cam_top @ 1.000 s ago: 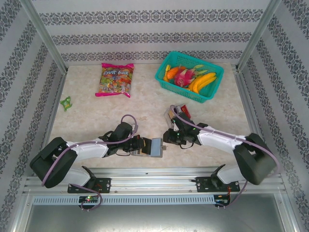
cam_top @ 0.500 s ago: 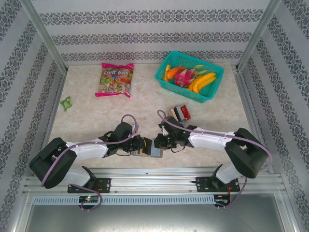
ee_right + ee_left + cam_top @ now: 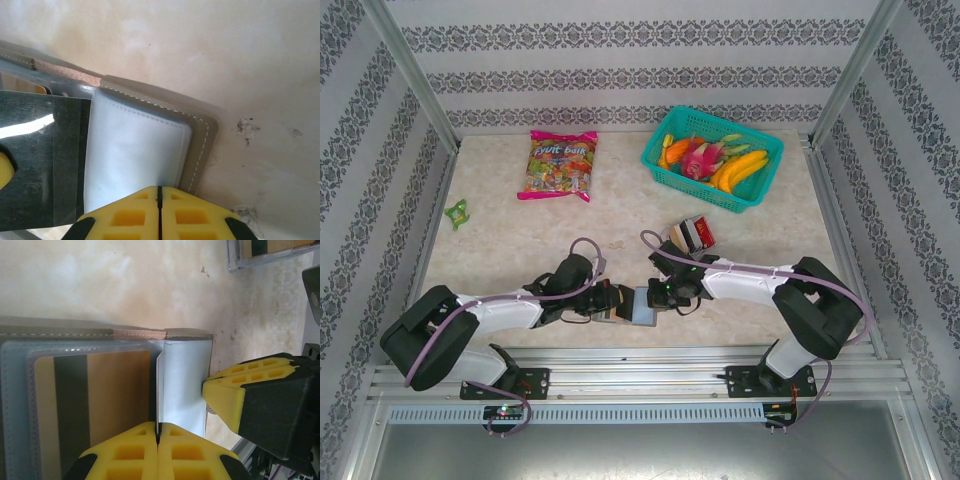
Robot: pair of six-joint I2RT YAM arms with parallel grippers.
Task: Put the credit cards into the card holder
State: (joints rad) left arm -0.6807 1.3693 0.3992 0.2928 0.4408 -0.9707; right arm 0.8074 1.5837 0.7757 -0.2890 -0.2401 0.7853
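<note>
The card holder (image 3: 642, 305) lies open near the table's front edge, between my two grippers. Its pale blue panel (image 3: 185, 380) and grey stitched rim (image 3: 200, 150) face up, and a tan card with a dark stripe (image 3: 100, 405) sits in its clear pocket. My left gripper (image 3: 613, 303) (image 3: 159, 432) is shut on a thin leaf of the holder, which stands on edge. My right gripper (image 3: 660, 296) (image 3: 160, 197) is shut with its tips at the holder's right edge; nothing shows between them. The credit cards (image 3: 691, 234) (image 3: 260, 250) lie stacked behind the right arm.
A teal basket (image 3: 756, 195) of fruit stands at the back right. A candy bag (image 3: 560, 165) lies at the back left and a small green wrapper (image 3: 456, 211) near the left wall. The metal rail (image 3: 640, 375) runs just in front of the holder.
My right gripper has come down at the card holder's right edge and closed its jaws. The left gripper has stayed shut on the holder.
</note>
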